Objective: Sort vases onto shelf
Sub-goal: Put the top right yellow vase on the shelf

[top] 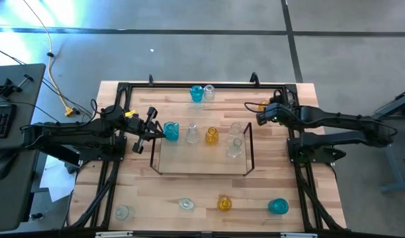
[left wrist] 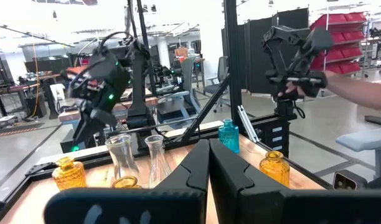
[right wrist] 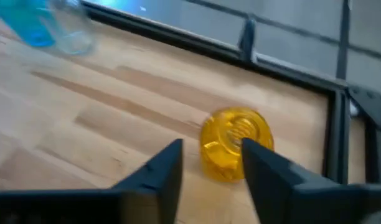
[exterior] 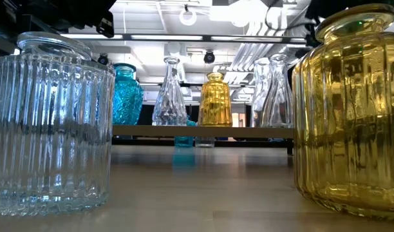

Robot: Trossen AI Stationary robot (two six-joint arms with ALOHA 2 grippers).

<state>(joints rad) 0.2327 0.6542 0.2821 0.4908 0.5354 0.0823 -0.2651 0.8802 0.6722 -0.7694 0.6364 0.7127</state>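
The low dark-framed rack with a light wood top (top: 202, 165) sits mid-surface and already carries a row of glass vases: a textured blue one (top: 171, 131) at its nine o'clock end, a slim clear one (top: 192, 132), a ribbed amber one (top: 212, 135) and two tall clear ones (top: 235, 147) toward three o'clock. By my reckoning the sorting is roughly halfway. Left on the pale wood surface (top: 189, 188) are four along the six o'clock edge, a clear one (top: 123, 212), another clear (top: 185, 204), an amber (top: 224, 203) and a blue (top: 278, 206), plus a blue and clear pair (top: 201, 92) at twelve o'clock.

At two o'clock the right pincer (right wrist: 209, 167) hovers over a small amber-yellow glass vase (right wrist: 234, 146), its fingers spread to either side and not gripping. The left pincer (left wrist: 209, 165) waits at nine o'clock, closed on nothing.

Around us: grey concrete floor, a keyboard desk (top: 10, 112) at the left, red bins (left wrist: 349, 28) and someone's arm (left wrist: 358, 90) beyond.
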